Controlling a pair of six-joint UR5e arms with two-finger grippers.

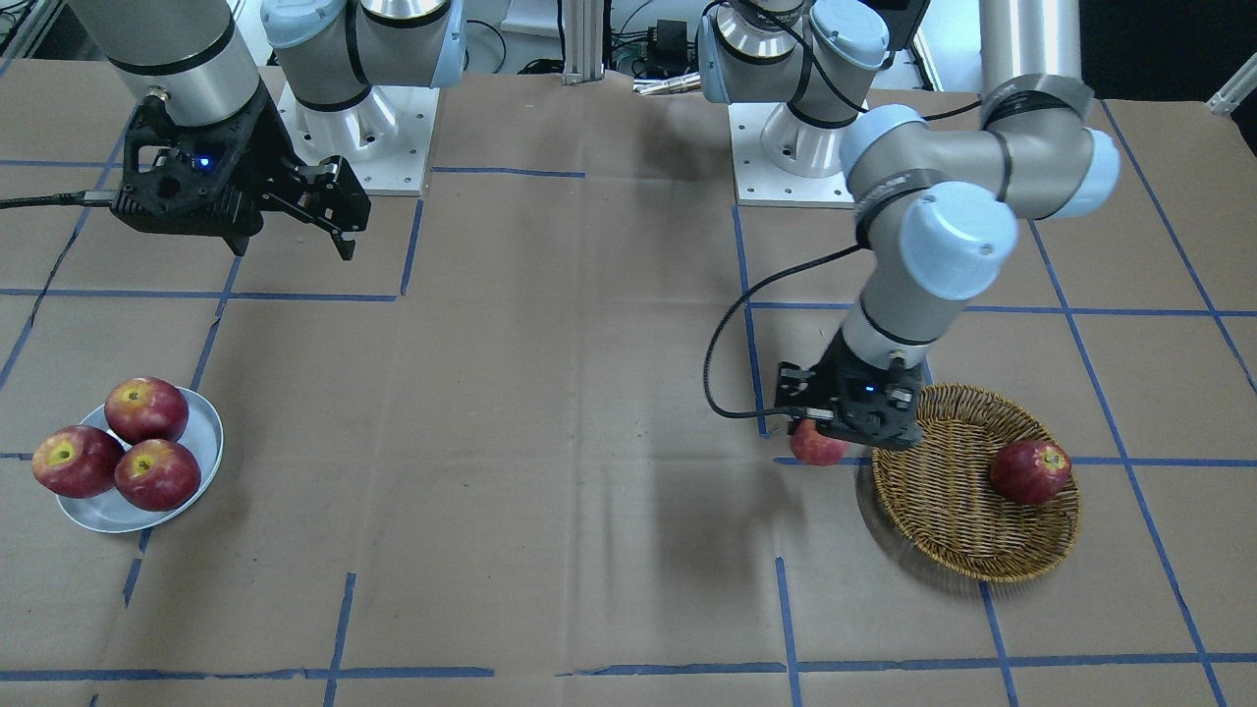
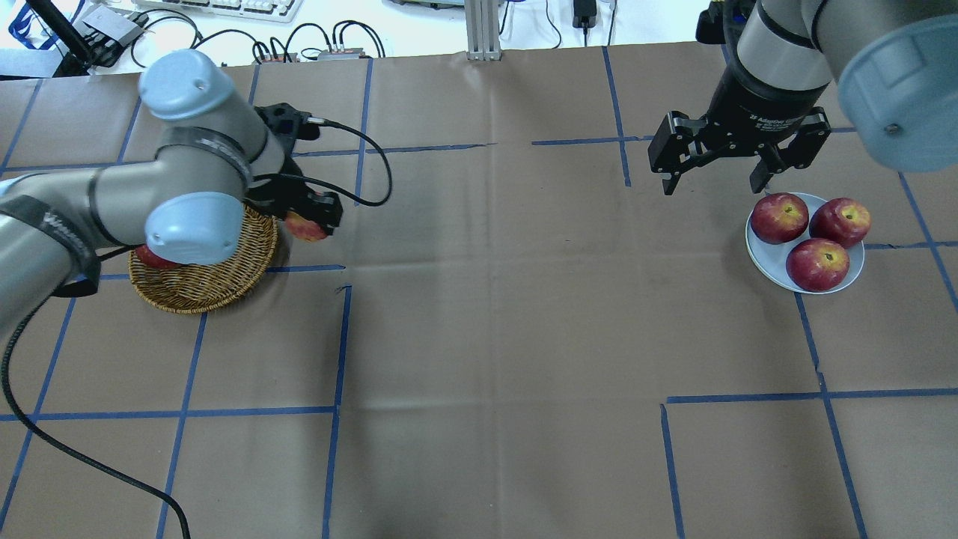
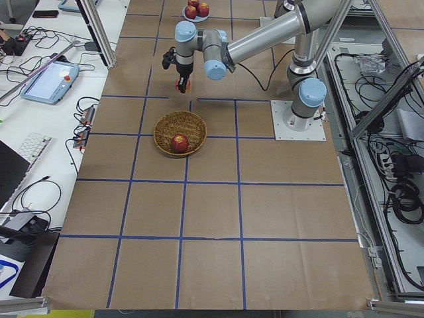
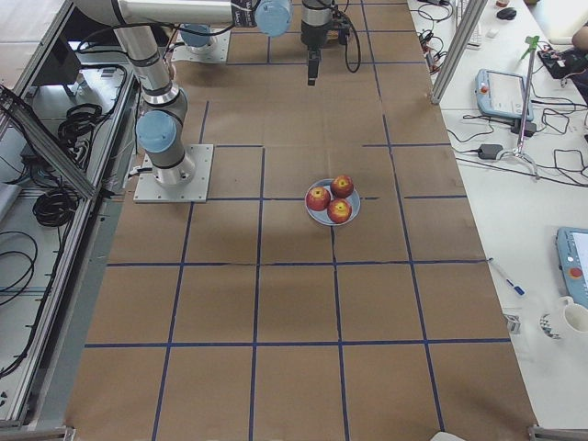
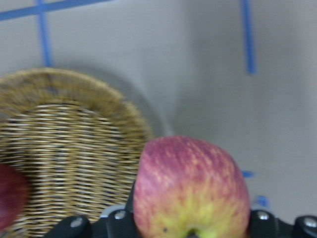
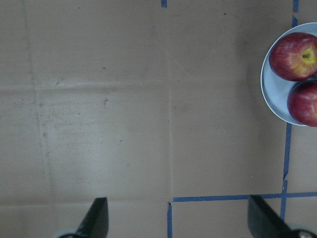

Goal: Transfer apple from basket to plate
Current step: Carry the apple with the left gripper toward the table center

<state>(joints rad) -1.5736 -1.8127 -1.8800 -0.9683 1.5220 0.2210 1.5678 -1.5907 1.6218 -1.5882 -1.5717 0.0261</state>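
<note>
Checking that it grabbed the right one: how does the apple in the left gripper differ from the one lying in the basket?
Colour: the held apple is lighter red with yellow streaks and a yellow stem end, while the basket apple is darker and evenly red.
Place: the held apple is clamped in the left gripper, outside the rim of the basket; the basket apple rests loose on the weave.
Both are round and look similar in size.

A red-yellow apple [image 5: 190,191] looms close, the basket [image 5: 74,89] at its left.

Apple [image 5: 190,188] in left tool [image 1: 821,442] beside basket [image 1: 982,570], plate [image 1: 206,424] well apart.
</note>
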